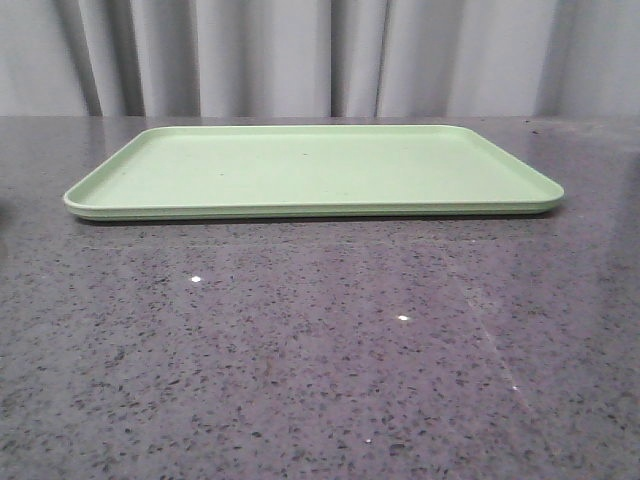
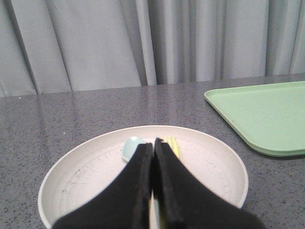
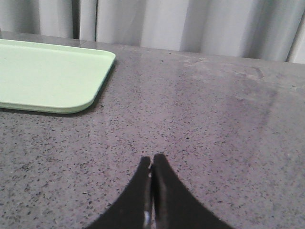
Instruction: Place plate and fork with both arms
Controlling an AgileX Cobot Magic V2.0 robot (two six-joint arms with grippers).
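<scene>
- plate (image 2: 86, 174): on the counter off the tray's left side, seen only in the left wrist view. Yellow fork (image 2: 172, 144) and a pale blue spoon-shaped piece (image 2: 131, 148) lie inside it.
- left gripper (image 2: 153, 143): fingers pressed together right over the plate, tips in front of the fork. Can't tell if they touch it; nothing visibly pinched.
- right gripper (image 3: 151, 160): fingers pressed together too, holding nothing, low over bare counter off the tray's right side.
- tray (image 1: 310, 170): light green, nothing on it in the front view; likely the drop target, so neither item is placed yet (my read).
- counter (image 1: 320, 360): dark speckled stone, a few glare spots.
- backdrop: grey pleated curtain (image 1: 320, 55).
</scene>
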